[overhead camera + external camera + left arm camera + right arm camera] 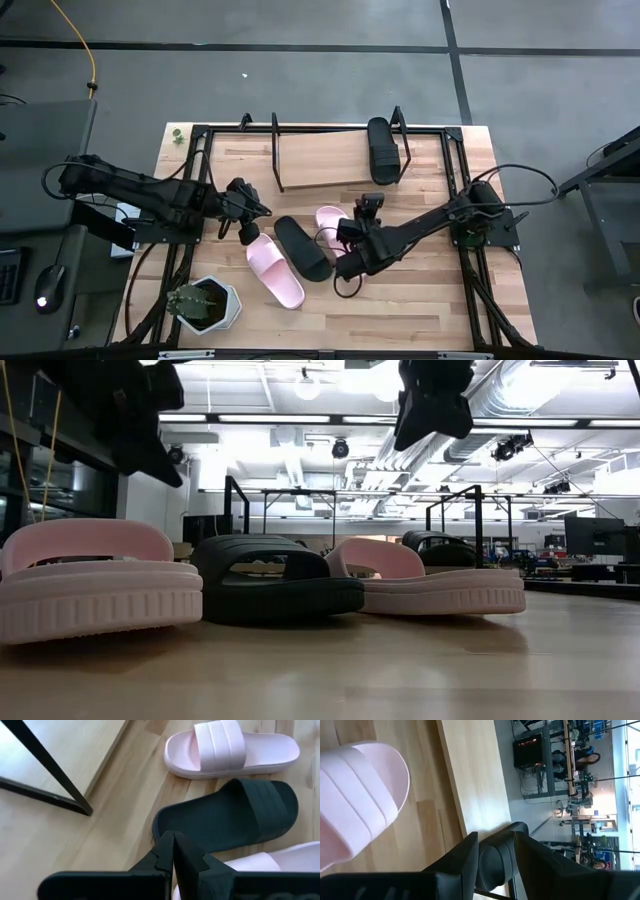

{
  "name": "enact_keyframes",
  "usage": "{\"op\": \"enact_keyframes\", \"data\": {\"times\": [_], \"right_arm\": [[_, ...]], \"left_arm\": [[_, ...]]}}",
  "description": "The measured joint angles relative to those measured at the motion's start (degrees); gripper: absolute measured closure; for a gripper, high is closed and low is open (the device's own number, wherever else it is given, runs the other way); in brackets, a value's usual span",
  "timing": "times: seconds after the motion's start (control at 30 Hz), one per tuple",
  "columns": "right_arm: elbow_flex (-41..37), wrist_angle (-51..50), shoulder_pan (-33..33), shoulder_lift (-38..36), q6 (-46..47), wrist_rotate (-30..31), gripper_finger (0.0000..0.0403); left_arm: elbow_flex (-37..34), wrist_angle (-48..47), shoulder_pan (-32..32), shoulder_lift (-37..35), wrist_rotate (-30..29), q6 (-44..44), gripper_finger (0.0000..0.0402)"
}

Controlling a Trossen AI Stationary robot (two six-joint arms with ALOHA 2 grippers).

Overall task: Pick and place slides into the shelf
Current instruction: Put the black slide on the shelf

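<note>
Three slides lie sole-down on the table: a pale pink slide [275, 272] nearest, a black slide [303, 248] beside it, and a second pink slide [333, 222] behind. Another black slide [383, 150] rests on the right end of the shelf [320, 160]. My left gripper [245, 222] is shut and hovers above the near pink slide's far end; its wrist view shows the black slide [235, 815] beyond the fingers. My right gripper [358, 218] is open and hangs over the far pink slide [355, 795]. In the low view both grippers [140, 415] [435, 400] are well above the slides.
A potted plant [205, 305] stands at the table's near left corner. A larger black frame [455, 170] runs around the table. The shelf board left of the black slide [310, 162] is bare. People and equipment show in the room beyond [580, 760].
</note>
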Motion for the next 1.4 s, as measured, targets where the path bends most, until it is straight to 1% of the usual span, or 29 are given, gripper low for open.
{"op": "enact_keyframes", "data": {"times": [0.1,0.2,0.57,0.67,0.8,0.97,1.4], "right_arm": [[0.00,0.02,-0.20,0.00,-0.94,0.45,0.0284],[0.00,0.02,-0.37,0.00,-0.94,1.27,0.0284],[0.00,0.05,-0.37,0.00,-0.94,1.23,0.0284],[0.00,0.06,-0.37,0.00,-0.94,1.22,0.0284],[0.00,0.11,-0.37,0.00,-0.92,1.06,0.0284],[0.00,0.20,-0.37,0.00,-0.92,1.01,0.0284],[0.00,0.44,-0.37,0.00,-0.92,0.96,0.0284]], "left_arm": [[-0.21,-0.19,0.00,0.00,0.71,-0.59,0.0395],[-0.21,-0.09,0.00,0.00,1.43,-0.67,0.0376],[-0.25,0.21,0.00,1.15,0.60,-1.48,0.0249],[-1.02,1.34,0.00,3.14,-0.50,-1.49,0.0222],[-1.59,4.60,0.00,6.52,0.04,-0.67,0.0196],[-1.63,7.65,0.00,10.45,1.99,0.57,0.0184],[-1.65,11.05,0.54,17.09,4.45,0.73,0.0196]]}}
